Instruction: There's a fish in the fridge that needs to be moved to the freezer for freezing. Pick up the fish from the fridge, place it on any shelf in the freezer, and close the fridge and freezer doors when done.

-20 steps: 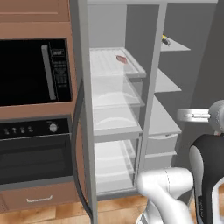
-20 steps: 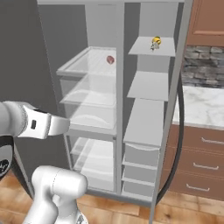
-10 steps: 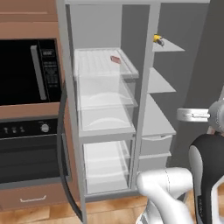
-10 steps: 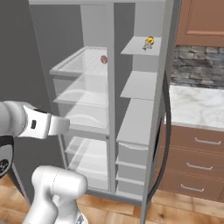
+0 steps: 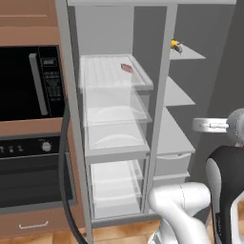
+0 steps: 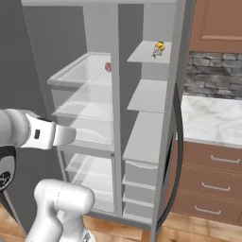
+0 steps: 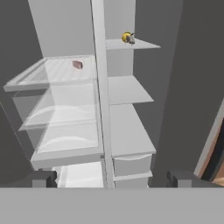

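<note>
I am seeing a small yellow item lying on the top freezer shelf (image 7: 140,43), while the fish is sitting on the fridge's upper glass shelf (image 7: 52,72). My pincer (image 7: 111,178) appears to be spread apart, holding nothing. Both doors are standing open.

The white arm (image 5: 190,209) is rising from the base, elbow bent. The gripper (image 7: 111,178) is pointing toward 12 o'clock, fingertips (image 7: 43,177) spread wide apart, holding nothing.

A home kitchen: open fridge (image 5: 114,143), built-in microwave (image 5: 24,83), wood cabinets (image 6: 220,26), marble counter (image 6: 212,118).
</note>
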Tool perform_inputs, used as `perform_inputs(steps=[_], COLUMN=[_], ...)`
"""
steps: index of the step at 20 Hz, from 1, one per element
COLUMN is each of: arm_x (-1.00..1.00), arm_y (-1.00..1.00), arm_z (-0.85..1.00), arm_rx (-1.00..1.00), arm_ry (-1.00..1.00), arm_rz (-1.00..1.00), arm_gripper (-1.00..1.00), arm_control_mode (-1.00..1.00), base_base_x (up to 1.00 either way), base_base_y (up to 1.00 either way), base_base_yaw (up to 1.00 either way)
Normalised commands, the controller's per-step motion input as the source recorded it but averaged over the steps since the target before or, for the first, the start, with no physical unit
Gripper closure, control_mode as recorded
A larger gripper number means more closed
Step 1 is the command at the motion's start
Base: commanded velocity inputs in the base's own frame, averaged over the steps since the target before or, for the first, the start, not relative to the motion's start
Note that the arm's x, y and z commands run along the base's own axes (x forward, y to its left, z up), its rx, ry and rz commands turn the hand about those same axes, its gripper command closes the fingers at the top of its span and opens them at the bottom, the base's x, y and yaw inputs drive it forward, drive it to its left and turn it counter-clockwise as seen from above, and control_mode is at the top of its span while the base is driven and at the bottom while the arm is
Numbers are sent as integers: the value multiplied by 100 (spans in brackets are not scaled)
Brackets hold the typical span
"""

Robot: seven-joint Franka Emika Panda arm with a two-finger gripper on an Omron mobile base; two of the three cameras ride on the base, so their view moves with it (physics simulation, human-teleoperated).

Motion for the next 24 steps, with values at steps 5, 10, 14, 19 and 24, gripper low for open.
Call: perform_inputs(steps=[5, 10, 14, 19, 24], arm_x=[0, 0, -19, -73, -5], arm_y=[0, 0, 51, 100, 100], arm_z=[0, 0, -8, -37, -26], arm_rx=[0, 0, 6, 1, 3], arm_ry=[0, 0, -2, -4, -1], arm_rz=[0, 0, -2, -1, -10], arm_gripper=[-100, -100, -100, -100, -100], arm_control_mode=[100, 100, -100, -100, -100], base_base_x=[-55, -3, 0, 0, 0], base_base_y=[0, 0, 0, 0, 0], base_base_yaw=[0, 0, 0, 0, 0])
